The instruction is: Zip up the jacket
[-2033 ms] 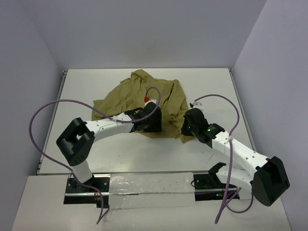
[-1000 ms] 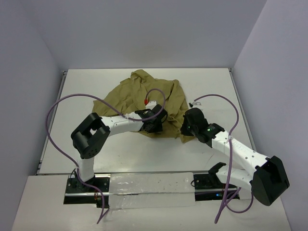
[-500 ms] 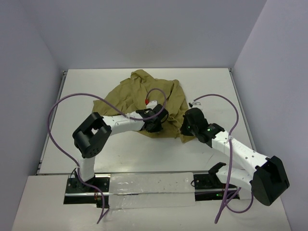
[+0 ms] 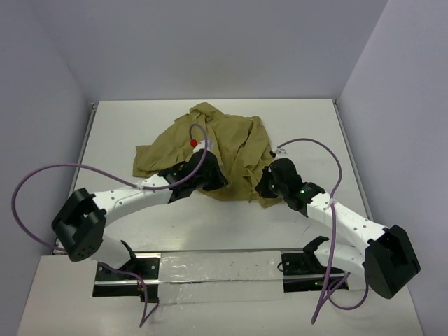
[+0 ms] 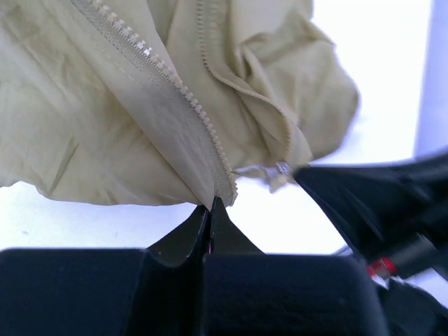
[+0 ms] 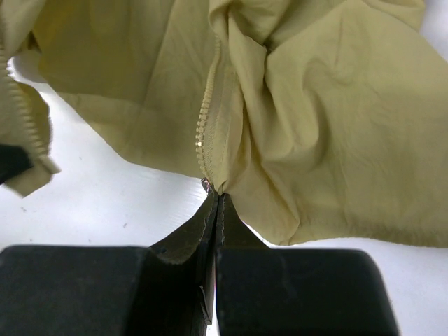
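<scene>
Left wrist, left end effector [image 5: 210, 205], apparently pinching jacket [image 5: 105, 119]

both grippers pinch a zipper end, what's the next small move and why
Probably ease the left gripper toward the right gripper: each is shut on a bottom zipper end of the jacket, and the two ends are apart.

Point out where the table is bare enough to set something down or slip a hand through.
Bare table lies left of the jacket, toward the left edge, and at the far-right corner. Crowded: the jacket's near hem, where the left claw and right claw pinch it.
</scene>
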{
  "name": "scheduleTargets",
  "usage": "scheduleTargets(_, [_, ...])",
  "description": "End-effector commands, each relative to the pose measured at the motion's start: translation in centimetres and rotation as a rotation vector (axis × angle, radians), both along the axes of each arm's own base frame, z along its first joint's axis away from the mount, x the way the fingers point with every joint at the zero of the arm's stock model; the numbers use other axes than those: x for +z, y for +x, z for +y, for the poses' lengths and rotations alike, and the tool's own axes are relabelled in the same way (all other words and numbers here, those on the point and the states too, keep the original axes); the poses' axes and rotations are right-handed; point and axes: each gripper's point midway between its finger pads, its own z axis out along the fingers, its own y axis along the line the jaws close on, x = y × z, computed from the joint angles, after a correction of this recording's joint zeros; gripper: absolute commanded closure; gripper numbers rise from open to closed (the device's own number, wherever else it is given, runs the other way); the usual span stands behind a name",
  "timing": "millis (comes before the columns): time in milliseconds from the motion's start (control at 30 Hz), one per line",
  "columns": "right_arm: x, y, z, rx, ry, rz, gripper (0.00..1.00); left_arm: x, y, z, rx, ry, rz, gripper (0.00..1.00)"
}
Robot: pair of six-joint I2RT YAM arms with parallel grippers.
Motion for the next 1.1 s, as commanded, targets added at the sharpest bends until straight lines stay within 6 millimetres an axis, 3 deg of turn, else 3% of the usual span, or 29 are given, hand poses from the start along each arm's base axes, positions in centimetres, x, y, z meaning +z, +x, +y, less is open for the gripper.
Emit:
scheduleTargets(0, [3.6, 2.2, 1.5, 0.02, 0.075, -0.099, 1.0, 5.3, 0.3, 0.0, -0.073, -0.191, -0.161, 1.0])
scheduleTargets(200, [7.3, 2.7, 4.0, 0.101, 0.21, -0.155, 1.0, 8.7, 0.9, 3.8, 0.008, -0.255, -0.362, 1.0])
scheduleTargets(300, [9.2, 3.1, 4.5, 0.119, 0.257, -0.206, 1.0, 9.3, 1.1, 5.5, 0.041, -0.227, -0.449, 1.0])
scheduleTargets(433, [11.7, 2.6, 5.7, 0.201, 0.344, -0.249, 1.0, 11.1, 0.8, 6.7, 0.026, -0.246, -0.609, 1.0])
scheduleTargets(533, [13.1, 2.1, 6.7, 0.275, 0.403, -0.294, 1.0, 13.0, 0.1, 6.7, -0.015, -0.303, -0.701, 1.0])
scheduleTargets(733, [14.5, 0.0, 8.3, 0.432, 0.512, -0.37, 1.0, 13.7, 0.0, 4.7, -0.117, -0.368, -0.652, 1.0])
scheduleTargets(867, [14.4, -1.0, 8.6, 0.481, 0.542, -0.394, 1.0, 14.3, -0.6, 3.2, -0.184, -0.474, -0.634, 1.0])
scheduleTargets(1067, [13.6, -1.3, 8.6, 0.5, 0.529, -0.386, 1.0, 13.5, -0.6, 2.8, -0.212, -0.518, -0.609, 1.0])
